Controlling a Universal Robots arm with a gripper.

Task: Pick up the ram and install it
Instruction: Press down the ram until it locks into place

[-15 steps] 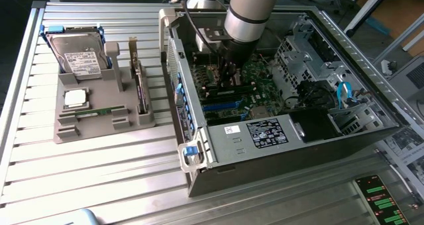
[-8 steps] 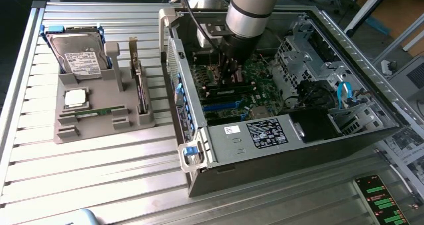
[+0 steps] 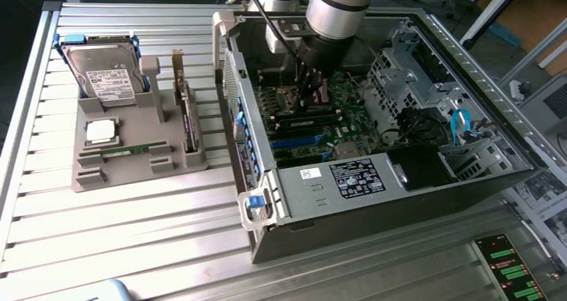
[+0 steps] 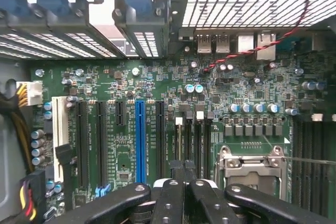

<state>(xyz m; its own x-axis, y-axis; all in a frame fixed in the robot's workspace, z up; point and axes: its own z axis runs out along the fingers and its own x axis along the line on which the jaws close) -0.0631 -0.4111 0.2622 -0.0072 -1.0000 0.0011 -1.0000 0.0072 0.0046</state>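
Slatted aluminium tabletop [image 3: 133,228] runs under everything, its ribs catching pale light, with dark floor past its edge at the exterior view's left. On it sits a grey holder [image 3: 133,158] carrying a hard drive [image 3: 106,75] upright at the back, a square silver processor [image 3: 100,131] lying flat, and an expansion card [image 3: 186,115] standing on edge. The ram [image 3: 124,150], a thin green stick, lies flat in the holder's front slot, well apart from the arm.

Beside the holder lies an open computer case [image 3: 390,181] on its side (a blue latch at its near corner), the motherboard [image 4: 157,108] exposed. The arm [image 3: 341,8] reaches down into the case, and the gripper [image 3: 310,98] hangs just above the board near the processor socket [image 4: 252,169]. In the wrist view the black fingers [image 4: 168,198] are pressed together, closed, with nothing seen between them. A blue expansion slot [image 4: 140,140] stands among black ones on the board.

At the exterior view's right, a panel with green lights [image 3: 514,271] sits low, and desk legs and boxes show beyond the case.
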